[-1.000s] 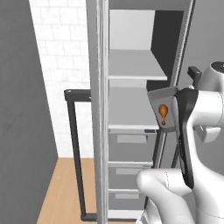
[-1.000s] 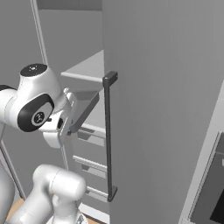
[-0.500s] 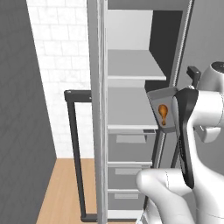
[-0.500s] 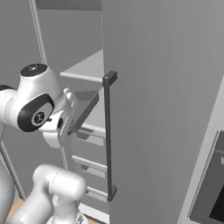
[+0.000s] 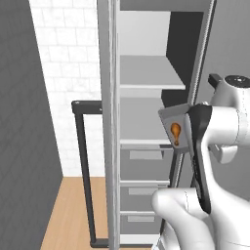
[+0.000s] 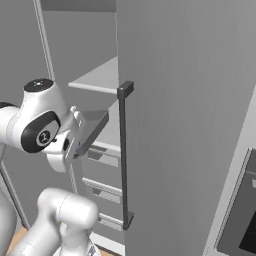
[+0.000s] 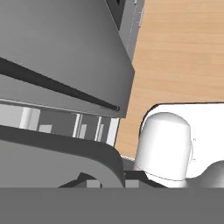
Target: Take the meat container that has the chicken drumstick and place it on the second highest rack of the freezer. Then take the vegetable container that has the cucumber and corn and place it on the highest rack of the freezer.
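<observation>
The meat container (image 5: 175, 128) is a grey tray held about level, with the small orange chicken drumstick (image 5: 175, 132) showing inside it. It hangs at the freezer's (image 5: 146, 44) open front, level with the second highest rack (image 5: 139, 122). The highest rack (image 5: 146, 73) lies above it and is bare. From the right base view the container (image 6: 94, 131) is a dark slab reaching out from my gripper (image 6: 76, 149), which is shut on its edge. In the hand view the tray's grey wall (image 7: 61, 52) looms close. The cucumber and corn are out of view.
Grey drawers (image 5: 144, 163) stack below the shelves. The open freezer door with its long dark handle (image 5: 84, 171) stands at the left over the wooden floor (image 5: 73, 210). Another tall grey door with a bar handle (image 6: 124, 155) stands right of the opening, with the wall oven (image 6: 242, 220) beyond.
The container with the drumstick has edged slightly left toward the freezer opening. The views have shifted a little with the base. The grip has not changed.
</observation>
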